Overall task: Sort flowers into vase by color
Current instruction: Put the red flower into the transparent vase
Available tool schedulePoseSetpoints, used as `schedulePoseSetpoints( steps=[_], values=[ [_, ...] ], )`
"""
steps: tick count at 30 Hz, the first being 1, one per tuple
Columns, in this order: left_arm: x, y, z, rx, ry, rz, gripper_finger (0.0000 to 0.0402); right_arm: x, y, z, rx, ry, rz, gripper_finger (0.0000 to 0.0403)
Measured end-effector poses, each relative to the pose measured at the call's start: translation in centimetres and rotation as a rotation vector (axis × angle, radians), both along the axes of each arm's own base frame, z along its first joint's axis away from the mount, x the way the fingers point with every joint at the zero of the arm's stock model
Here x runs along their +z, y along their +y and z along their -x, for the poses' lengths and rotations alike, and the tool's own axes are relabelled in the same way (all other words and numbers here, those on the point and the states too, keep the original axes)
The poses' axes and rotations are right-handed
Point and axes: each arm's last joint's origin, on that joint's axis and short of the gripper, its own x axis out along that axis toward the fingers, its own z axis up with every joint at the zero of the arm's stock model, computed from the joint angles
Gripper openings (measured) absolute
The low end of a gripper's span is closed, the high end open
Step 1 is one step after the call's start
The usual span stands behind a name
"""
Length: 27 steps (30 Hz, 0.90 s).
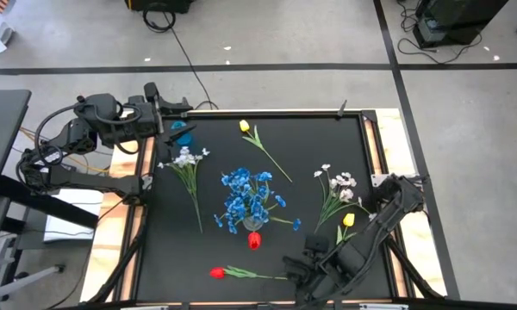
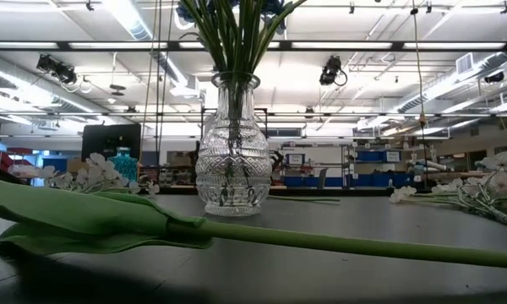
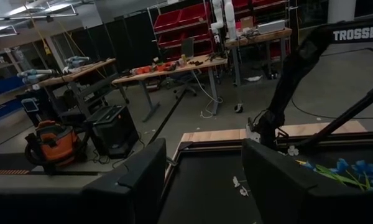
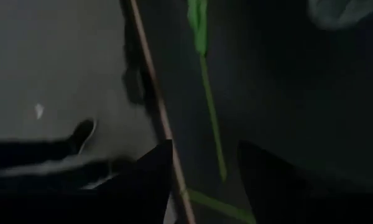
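Note:
A clear glass vase (image 1: 252, 221) (image 2: 231, 160) stands mid-table with blue bunches (image 1: 246, 194) in it. A red tulip (image 1: 217, 273) lies on its side near the table's near edge, and its green stem (image 2: 321, 243) (image 4: 211, 124) runs toward my right gripper (image 1: 295, 269) (image 4: 202, 180). That gripper is open, high over the stem's free end, with no touch showing. A second red head (image 1: 254, 239) shows at the vase's near side. My left gripper (image 1: 177, 112) (image 3: 202, 180) waits open at the far left corner.
Lying on the mat are a yellow tulip (image 1: 245, 127) at the far side, another yellow tulip (image 1: 348, 220) at the right, a white sprig (image 1: 185, 159) at the left and another (image 1: 340, 182) at the right. A teal vase (image 1: 183, 133) stands near the left gripper.

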Motion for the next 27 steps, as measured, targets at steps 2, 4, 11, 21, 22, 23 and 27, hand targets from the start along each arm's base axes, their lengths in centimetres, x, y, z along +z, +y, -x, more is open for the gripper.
schedulePoseSetpoints(
  steps=[2,4,11,21,22,23,27],
  values=[
    [0.0,0.0,0.0,0.0,-0.001,0.0,0.0215,-0.2,0.7,0.7,0.012,0.031,-0.015,0.0174],
    [0.0,0.0,0.0,0.0,0.0,0.0,0.0215,-0.2,1.4,1.4,0.029,0.036,-0.018,0.0165],
    [0.0,0.0,0.0,0.0,0.0,0.0,0.0215,-2.8,3.0,0.2,0.071,-0.076,0.138,0.0158],
    [0.0,0.0,0.0,0.0,-0.001,0.0,0.0215,-9.8,1.6,-8.8,0.102,-0.209,0.172,0.0158],
    [0.0,0.0,0.0,0.0,0.001,0.0,0.0215,-10.3,1.5,-9.5,0.112,-0.221,0.145,0.0158],
    [0.0,0.0,0.0,0.0,0.0,0.0,0.0215,-10.7,1.3,-10.1,0.123,-0.227,0.123,0.0158],
    [0.0,0.0,0.0,0.0,0.0,0.0,0.0215,-12.9,0.7,-11.9,0.172,-0.226,0.118,0.0158]
  ],
)
